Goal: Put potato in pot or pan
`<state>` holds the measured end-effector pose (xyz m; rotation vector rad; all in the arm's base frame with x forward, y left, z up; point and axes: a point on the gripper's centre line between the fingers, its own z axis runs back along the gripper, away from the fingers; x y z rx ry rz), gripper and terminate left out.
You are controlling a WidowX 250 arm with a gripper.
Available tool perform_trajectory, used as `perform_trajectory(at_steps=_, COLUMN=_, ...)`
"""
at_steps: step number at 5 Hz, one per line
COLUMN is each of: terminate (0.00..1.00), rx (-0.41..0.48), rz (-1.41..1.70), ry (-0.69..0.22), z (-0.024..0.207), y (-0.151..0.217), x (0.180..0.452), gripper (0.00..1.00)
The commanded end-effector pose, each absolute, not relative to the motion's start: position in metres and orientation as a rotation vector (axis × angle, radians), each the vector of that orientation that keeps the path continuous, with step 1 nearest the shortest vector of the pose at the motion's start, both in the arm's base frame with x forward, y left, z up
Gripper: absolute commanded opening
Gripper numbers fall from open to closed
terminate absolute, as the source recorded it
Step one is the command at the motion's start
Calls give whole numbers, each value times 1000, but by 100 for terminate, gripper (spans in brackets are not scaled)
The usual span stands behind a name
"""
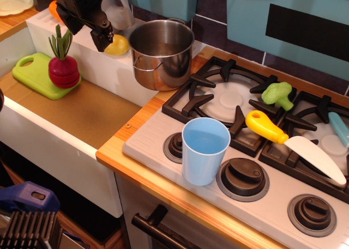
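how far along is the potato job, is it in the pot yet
Not yet. Done: the gripper has reached the potato, which sits on the sink ledge left of the pot. In hand: it's right at the potato; grip unclear. Left: lift it and drop it in the pot, which looks empty.

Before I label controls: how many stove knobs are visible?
3 knobs: one left of the blue cup, one right of it, one near the right edge. The cup partly hides the first; more may lie out of frame.

Arm matte black, blocky; hand black, angular plastic, glossy highlights; pale grey fitting behind wrist.
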<state>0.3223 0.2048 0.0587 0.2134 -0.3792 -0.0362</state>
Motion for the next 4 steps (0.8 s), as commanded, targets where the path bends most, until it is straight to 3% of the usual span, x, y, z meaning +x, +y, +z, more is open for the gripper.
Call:
perform_trajectory(at_steps=1, terminate=0, rx=213, rz=-36, ry=-379, z=59, y=205, x=322, gripper=100)
perform_trajectory(at_steps=4, terminate=0, rx=191, rz=-75, ry=-453, z=54, y=214, x=344, gripper=100)
